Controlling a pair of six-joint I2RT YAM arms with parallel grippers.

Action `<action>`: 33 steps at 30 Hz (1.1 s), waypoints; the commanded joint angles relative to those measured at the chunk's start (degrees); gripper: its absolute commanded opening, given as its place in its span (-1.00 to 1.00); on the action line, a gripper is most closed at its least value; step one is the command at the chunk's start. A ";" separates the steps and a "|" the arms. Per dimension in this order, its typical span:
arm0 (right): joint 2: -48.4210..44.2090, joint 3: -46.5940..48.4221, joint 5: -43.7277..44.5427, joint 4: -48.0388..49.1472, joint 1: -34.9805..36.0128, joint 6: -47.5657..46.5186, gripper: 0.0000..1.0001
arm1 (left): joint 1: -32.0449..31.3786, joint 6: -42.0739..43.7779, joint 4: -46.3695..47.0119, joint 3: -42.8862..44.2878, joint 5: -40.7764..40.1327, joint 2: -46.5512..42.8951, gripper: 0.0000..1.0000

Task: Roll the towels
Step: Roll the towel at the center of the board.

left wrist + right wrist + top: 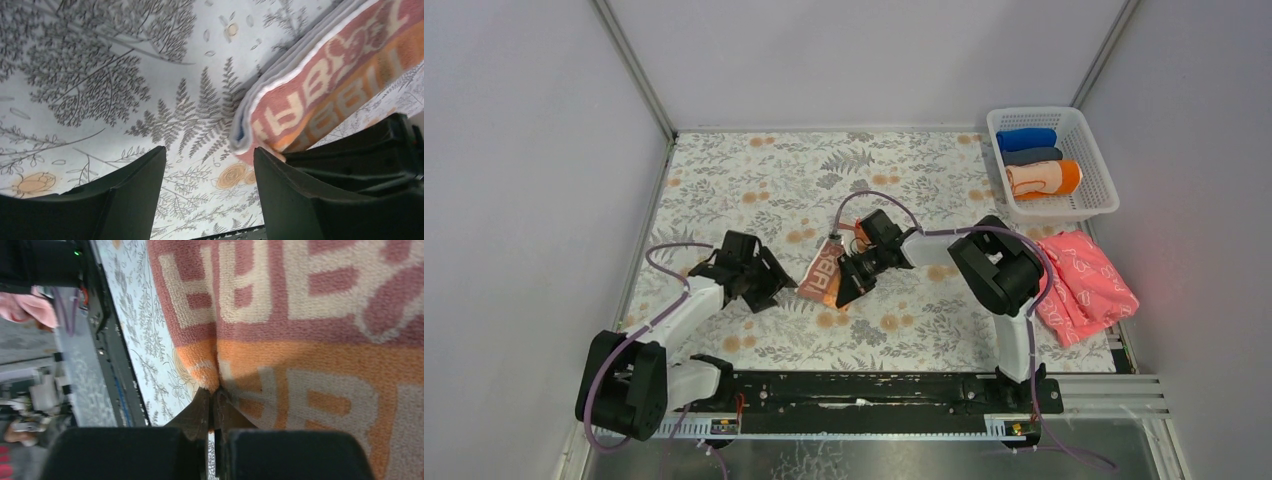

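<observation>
A folded orange and dusty-pink towel with cream lettering (822,275) lies on the flowered tabletop in the middle. My right gripper (844,285) comes at it from the right and is shut on its orange edge; in the right wrist view the jaws (214,392) pinch a fold of the towel (310,315). My left gripper (779,285) sits just left of the towel, open and holding nothing. In the left wrist view its gap (209,150) shows only tablecloth, and the towel's corner (340,85) lies against the right finger (290,195). An orange-bordered cream towel (1044,178) lies rolled in the basket.
A white basket (1104,195) at the back right also holds a blue roll (1026,139) and a grey roll (1032,156). A crumpled pink cloth (1084,285) lies by the right arm. A black rail (864,390) runs along the near edge. Walls close in on both sides.
</observation>
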 commanded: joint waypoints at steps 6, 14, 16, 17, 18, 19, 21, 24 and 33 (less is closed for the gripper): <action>4.23 -1.05 -6.09 2.07 -2.78 9.38 -1.00 | 0.11 -3.62 -0.66 -4.83 1.73 -3.19 0.24; 5.54 0.10 -5.31 0.99 -2.79 9.90 -1.00 | -3.91 -4.96 5.04 -5.00 4.46 1.05 0.30; 5.63 0.43 -4.90 0.54 -2.76 9.50 -1.00 | -4.21 -5.76 7.26 -5.34 4.97 1.94 0.31; 5.72 0.58 -4.70 0.25 -2.78 9.34 -1.00 | -4.36 -6.07 8.36 -5.35 5.01 2.40 0.31; 5.72 0.68 -4.73 0.10 -2.79 9.27 -1.00 | -4.48 -6.34 9.05 -5.27 5.11 3.06 0.31; 5.79 0.75 -4.89 0.03 -2.76 9.28 -1.00 | -4.58 -6.60 10.01 -5.33 5.43 3.49 0.31; 5.81 1.00 -4.85 -0.33 -2.78 9.13 -1.00 | -4.75 -7.21 11.61 -5.55 6.04 4.16 0.31; 5.80 1.42 -4.80 -0.74 -2.77 8.96 -0.98 | -5.06 -8.03 12.78 -5.62 5.76 4.96 0.31; 5.00 3.20 -3.64 -4.16 -2.80 6.63 -0.90 | -5.18 -10.32 15.22 -6.12 4.64 8.00 0.29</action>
